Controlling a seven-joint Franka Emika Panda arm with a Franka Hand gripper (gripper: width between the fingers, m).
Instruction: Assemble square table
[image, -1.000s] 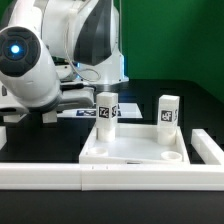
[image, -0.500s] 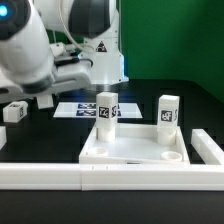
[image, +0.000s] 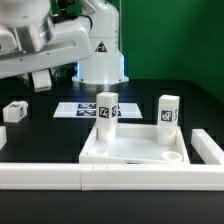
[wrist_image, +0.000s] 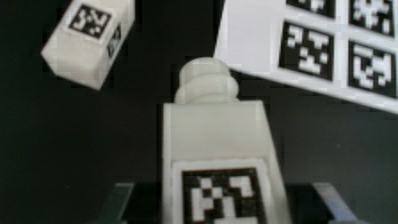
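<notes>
I'm hovering over open counter (wrist_image: 54, 150), a spare leg (wrist_image: 89, 45) lying nearby. My pincer (wrist_image: 217, 200) is pinching a leg (wrist_image: 214, 120), its length seemingly pointing peg-end downward.

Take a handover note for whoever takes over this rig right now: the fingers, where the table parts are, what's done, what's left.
The gripper has its fingers shut on the held leg, raised above the table.
Parts: the square slab lies inside the border wall. The first upright leg and second upright leg stand at its far corners. The loose leg lies beside the marker board.
Done: two legs placed; how tightly, cannot tell.
Left: fit the held leg, then the loose leg, at the near corners.
</notes>
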